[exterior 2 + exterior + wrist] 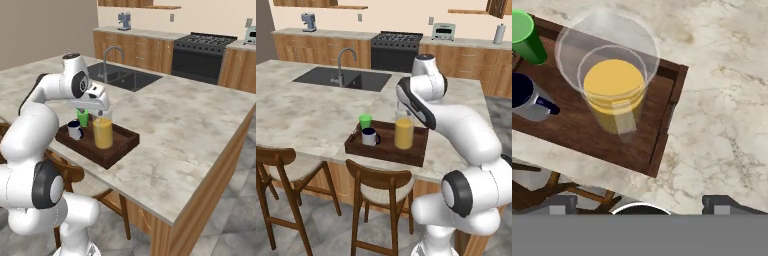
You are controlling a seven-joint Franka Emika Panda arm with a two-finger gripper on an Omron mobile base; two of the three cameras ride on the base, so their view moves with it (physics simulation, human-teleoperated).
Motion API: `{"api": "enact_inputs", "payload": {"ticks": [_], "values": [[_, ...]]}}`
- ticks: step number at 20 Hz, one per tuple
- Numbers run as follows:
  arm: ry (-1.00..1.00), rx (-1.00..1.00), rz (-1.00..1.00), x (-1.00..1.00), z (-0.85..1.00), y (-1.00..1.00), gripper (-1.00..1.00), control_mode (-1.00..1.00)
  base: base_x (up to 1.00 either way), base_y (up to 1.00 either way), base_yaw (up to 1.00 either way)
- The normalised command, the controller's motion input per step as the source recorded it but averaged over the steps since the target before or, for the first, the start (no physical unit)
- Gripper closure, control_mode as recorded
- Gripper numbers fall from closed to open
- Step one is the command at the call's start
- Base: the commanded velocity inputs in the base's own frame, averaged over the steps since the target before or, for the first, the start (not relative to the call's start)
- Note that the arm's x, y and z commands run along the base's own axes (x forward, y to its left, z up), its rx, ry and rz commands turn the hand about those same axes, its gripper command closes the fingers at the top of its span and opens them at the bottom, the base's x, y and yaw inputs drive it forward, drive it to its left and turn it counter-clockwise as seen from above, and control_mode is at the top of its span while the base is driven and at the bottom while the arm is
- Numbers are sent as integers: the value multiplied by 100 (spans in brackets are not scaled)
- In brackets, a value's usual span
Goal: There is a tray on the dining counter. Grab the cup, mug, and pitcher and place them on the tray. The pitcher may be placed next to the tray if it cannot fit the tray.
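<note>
Pitcher (404, 132) stands upright on the tray (387, 149) in the left base view, ahead of the end effector (401, 106), which hangs higher and off to its side. Mug (370, 136) and cup (365, 121) sit on the same tray, off to the end effector's side and lower. Tray rests near the counter (301, 110) edge, above the stools (376, 186).

Right base view: end effector (98, 106) sits above and short of the pitcher (103, 132), not over the glass mouth; whether it touches is hard to tell. Cup (83, 118) and mug (75, 130) are beside it, toward the arm. Tray (118, 149) is below all three, on the counter (185, 125).

Hand view: looking straight down, the fingertips (562, 202) stand wide apart with nothing between them, so the end effector is open and empty. Pitcher (614, 85) is ahead of and below it, cup (526, 36) and mug (526, 98) off to one side, all inside the tray (658, 145).

Handling judgement: pitcher is rigid glass, smooth and likely slippery, heavy with liquid and top-wide, so it tips and spills easily. Best hold is across the body below the rim, kept vertical. Cup and mug look light and stiff.
</note>
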Motion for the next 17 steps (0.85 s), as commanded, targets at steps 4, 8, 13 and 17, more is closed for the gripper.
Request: {"api": "enact_inputs", "payload": {"ticks": [4, 8, 13, 17], "values": [[5, 0, 0, -80, 55, 0, -100, -100, 0, 0, 0], [4, 1, 0, -100, 40, 0, -100, -100, 0, 0, 0], [0, 7, 0, -100, 14, 0, -100, -100, 0, 0, 0], [0, 10, 0, -100, 0, 0, -100, -100, 0, 0, 0]]}}
